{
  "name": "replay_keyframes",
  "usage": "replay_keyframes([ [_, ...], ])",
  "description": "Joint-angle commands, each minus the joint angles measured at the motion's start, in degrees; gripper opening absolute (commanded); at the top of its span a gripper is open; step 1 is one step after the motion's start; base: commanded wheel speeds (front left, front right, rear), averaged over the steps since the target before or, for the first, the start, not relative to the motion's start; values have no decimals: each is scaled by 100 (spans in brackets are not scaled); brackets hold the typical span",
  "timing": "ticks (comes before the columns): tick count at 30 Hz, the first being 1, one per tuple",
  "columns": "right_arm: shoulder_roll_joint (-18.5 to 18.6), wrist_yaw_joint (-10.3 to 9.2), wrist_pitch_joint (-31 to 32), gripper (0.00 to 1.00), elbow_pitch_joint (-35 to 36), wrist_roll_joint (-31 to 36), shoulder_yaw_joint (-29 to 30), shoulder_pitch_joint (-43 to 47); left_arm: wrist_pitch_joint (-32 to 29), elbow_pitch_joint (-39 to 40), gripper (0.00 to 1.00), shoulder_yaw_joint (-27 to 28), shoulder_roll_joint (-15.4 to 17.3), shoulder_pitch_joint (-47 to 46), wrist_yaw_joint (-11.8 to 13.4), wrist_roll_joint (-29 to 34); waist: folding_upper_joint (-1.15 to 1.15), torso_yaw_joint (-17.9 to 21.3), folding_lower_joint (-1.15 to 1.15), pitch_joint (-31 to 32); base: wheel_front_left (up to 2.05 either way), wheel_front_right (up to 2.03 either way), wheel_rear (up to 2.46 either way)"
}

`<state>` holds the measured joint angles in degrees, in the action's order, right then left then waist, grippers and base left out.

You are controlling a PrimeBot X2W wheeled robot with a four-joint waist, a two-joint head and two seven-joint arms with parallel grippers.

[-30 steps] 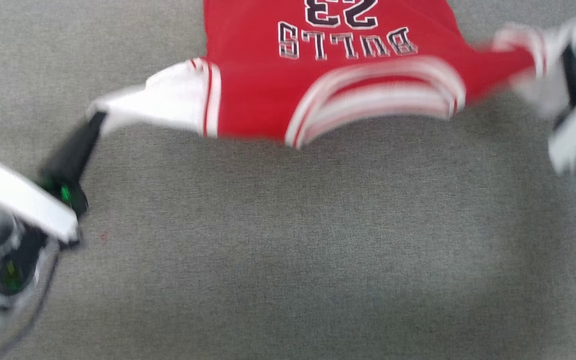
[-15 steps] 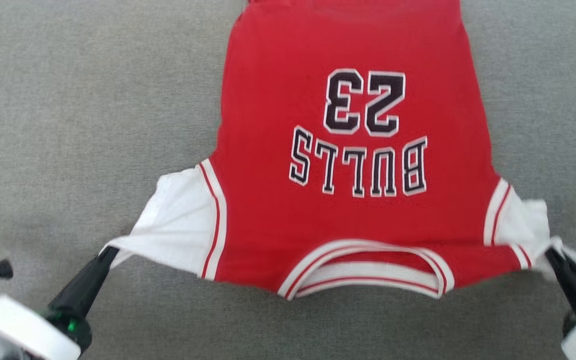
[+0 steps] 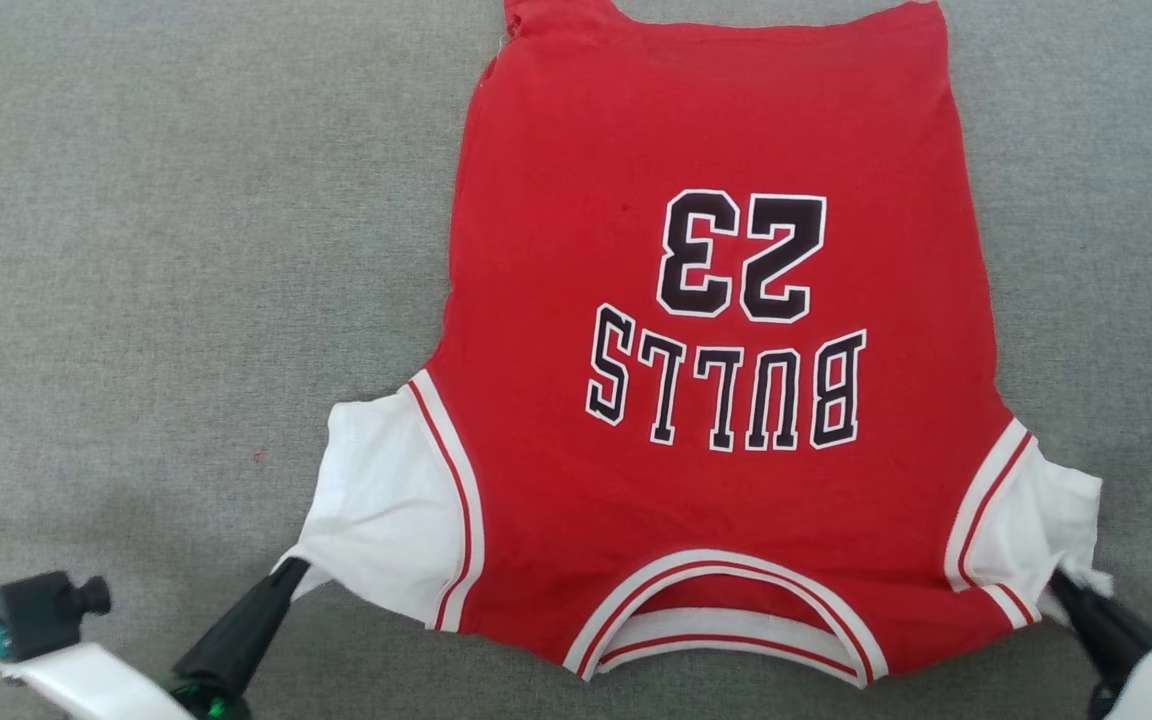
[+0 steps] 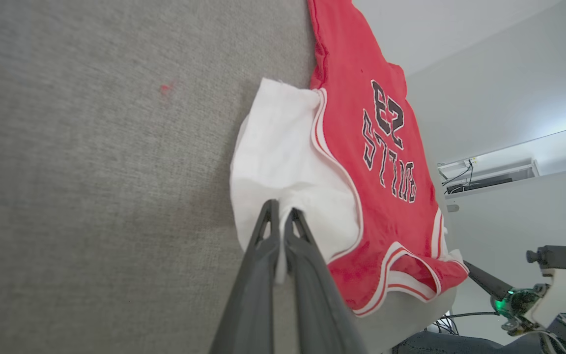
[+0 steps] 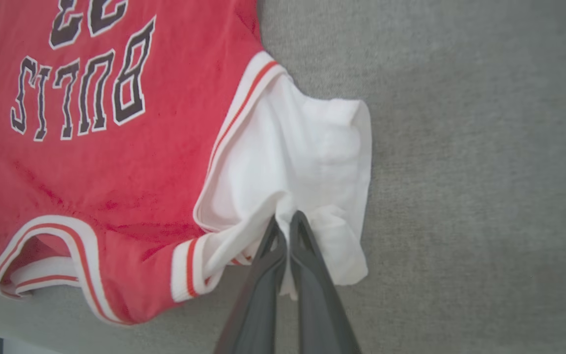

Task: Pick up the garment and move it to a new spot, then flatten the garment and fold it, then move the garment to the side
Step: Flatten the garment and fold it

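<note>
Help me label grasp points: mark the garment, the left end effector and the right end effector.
garment (image 3: 706, 500), head view, red chest between lettering and collar.
left end effector (image 4: 281, 210), left wrist view, between fingertips shut on a white sleeve.
right end effector (image 5: 286, 220), right wrist view, between fingertips shut on a white sleeve.

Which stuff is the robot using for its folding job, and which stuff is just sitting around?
For the job: the garment, a red 23 jersey; the left gripper, shut on one white sleeve; the right gripper, shut on the other sleeve.

Just lying about: a tiny red speck on the grey surface; a shelf with cables.
</note>
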<state>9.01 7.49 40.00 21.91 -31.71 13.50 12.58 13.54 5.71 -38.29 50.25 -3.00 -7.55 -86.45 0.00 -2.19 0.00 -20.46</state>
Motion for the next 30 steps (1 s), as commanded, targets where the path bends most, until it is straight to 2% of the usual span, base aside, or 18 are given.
replay_keyframes([
  [1, 9, 0, 39, 0, -167, 47, -55, -83, -24, -69, 0, -49, -96, -126, 13, -65, 0, 8, 0, 3, 0, 0, 0],
  [4, 89, -1, 25, 0, -589, 244, -202, -163, -39, -202, 0, -180, -215, -275, 13, -81, 0, 17, 0, -3, 0, 0, 0],
  [8, -10, 0, -131, 0, -1086, 280, -393, -248, -41, -356, 0, -322, -309, -342, 13, -156, 0, 29, 0, -19, 0, 0, 0],
  [14, 24, -2, -373, 0, -1538, 330, -592, -415, -9, -410, 0, -401, -308, -384, 13, -175, 0, 62, 0, -59, 0, 0, 0],
  [15, 56, -2, -386, 5, -1554, 357, -650, -442, 1, -407, 0, -405, -304, -390, 13, -180, 0, 65, 0, -67, 0, 0, 0],
  [16, 83, -1, -433, 31, -1537, 394, -672, -459, 1, -402, 0, -407, -295, -389, 13, -185, 0, 69, 0, -74, 0, 0, 0],
  [17, 87, -2, -484, 100, -1492, 413, -647, -491, 12, -392, 0, -411, -290, -390, 13, -183, 0, 72, 0, -79, 0, 0, 0],
  [22, 251, -13, -414, 100, -787, 468, -147, -522, 61, -259, 0, -404, -232, -353, 13, -131, 0, 41, 0, -120, 0, 0, 0],
  [27, 645, 0, 197, 100, 209, 508, 540, -893, 117, -80, 0, -376, -187, -289, 13, 14, 0, -43, 0, -198, 0, 0, 0],
  [30, 903, 0, 639, 100, 454, 606, 842, -1542, 132, 42, 0, -391, -183, -364, 13, 81, 0, -165, 0, -273, 0, 0, 0],
])
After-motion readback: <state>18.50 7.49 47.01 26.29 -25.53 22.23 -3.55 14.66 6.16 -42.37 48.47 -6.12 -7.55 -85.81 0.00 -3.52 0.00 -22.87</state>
